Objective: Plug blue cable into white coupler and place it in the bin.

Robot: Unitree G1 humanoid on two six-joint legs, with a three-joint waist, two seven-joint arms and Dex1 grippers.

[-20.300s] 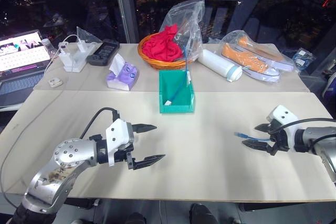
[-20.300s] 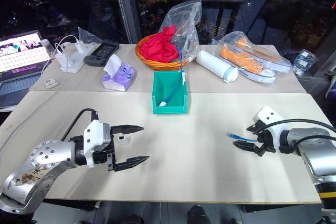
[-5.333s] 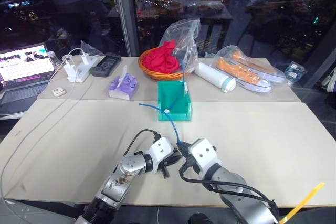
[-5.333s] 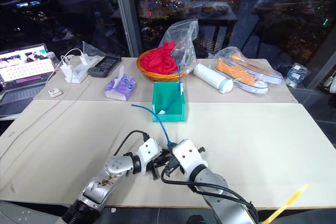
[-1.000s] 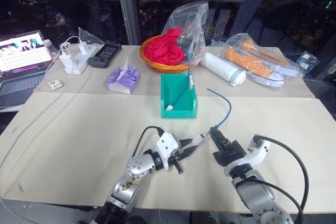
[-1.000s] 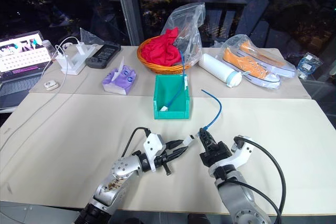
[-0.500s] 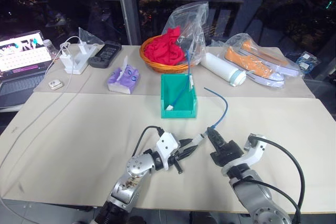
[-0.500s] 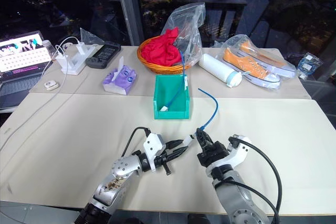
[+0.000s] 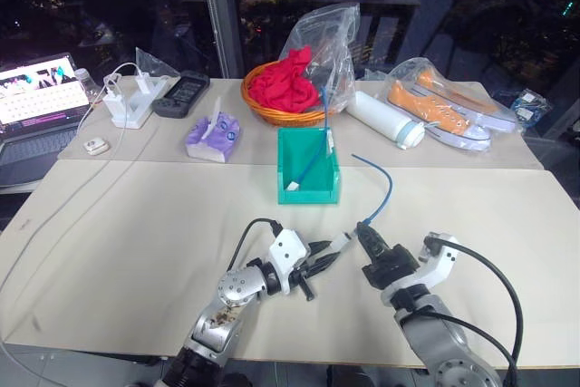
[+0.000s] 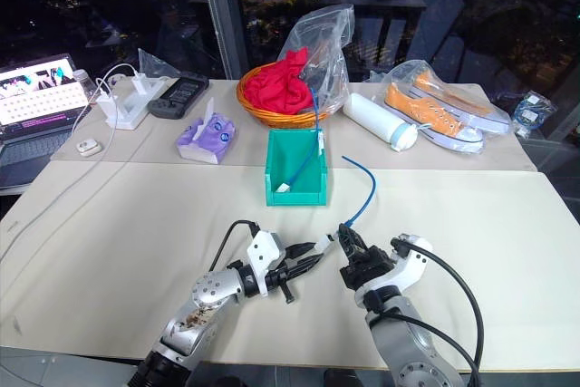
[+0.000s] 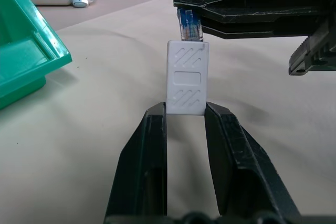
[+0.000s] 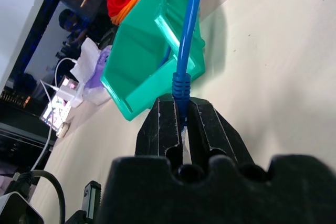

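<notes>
My left gripper is shut on the white coupler, holding it by one end just above the table. My right gripper is shut on the blue cable right behind its plug. The plug meets the coupler's free socket end; I cannot tell how deep it sits. From the right gripper the cable arcs up and away over the table. The teal bin stands just beyond both grippers, with another blue cable leaning inside. In the right wrist view the cable runs between the shut fingers toward the bin.
Behind the bin are an orange basket with red cloth, a clear plastic bag, a white bottle and bagged orange shoes. A purple tissue pack, charger block, remote and laptop sit at the far left.
</notes>
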